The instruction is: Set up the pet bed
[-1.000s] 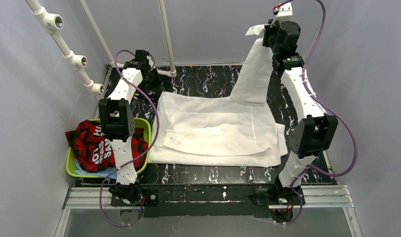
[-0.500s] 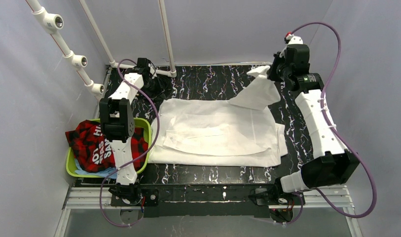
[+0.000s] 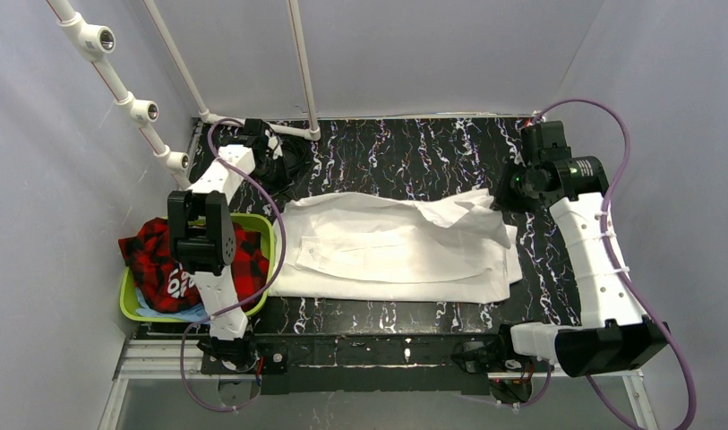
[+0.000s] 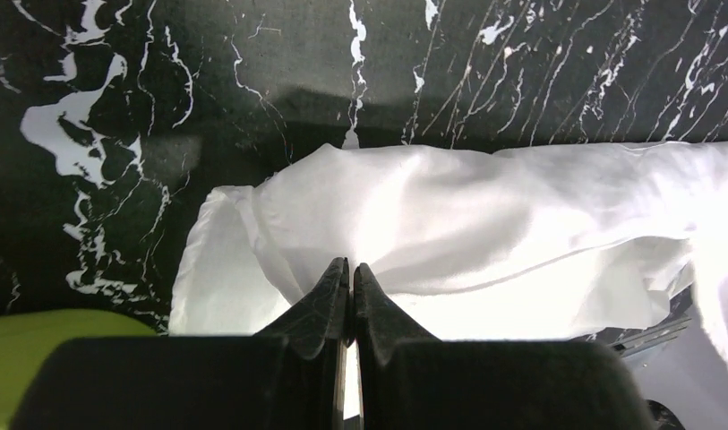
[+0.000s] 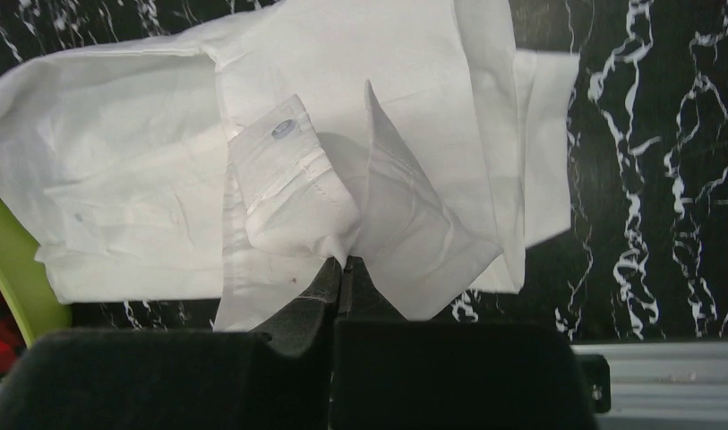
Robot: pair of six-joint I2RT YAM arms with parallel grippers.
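White cloth [image 3: 396, 251] fills both wrist views, and we count one piece of it, with two claws on it. The left claw [image 4: 349, 265] has its two fingers pressed together, nipping a bunched fold at the cloth's far left corner. The right claw [image 5: 339, 262] is likewise closed tight, with a gathered peak of fabric caught between its tips at the far right corner. Just above that pinch, a folded flap carries one small round button [image 5: 284, 130].

Out from the two grips, the cloth lies spread across the middle of the black marbled table [image 3: 405, 148]. It is mostly flat, in overlapping layers, with a rumpled ridge running towards the right claw. Its near edge stops short of the table's front.

Further left, one green basket [image 3: 127, 300] sits at the table's near left corner, just beside the cloth's left edge. We count two things in it: a red and black plaid garment [image 3: 145, 255] heaped on top, and a pale blue item [image 3: 163, 313] showing beneath it.

Beyond the basket, a white pipe [image 3: 118, 85] slants up the left wall and carries three round sockets.
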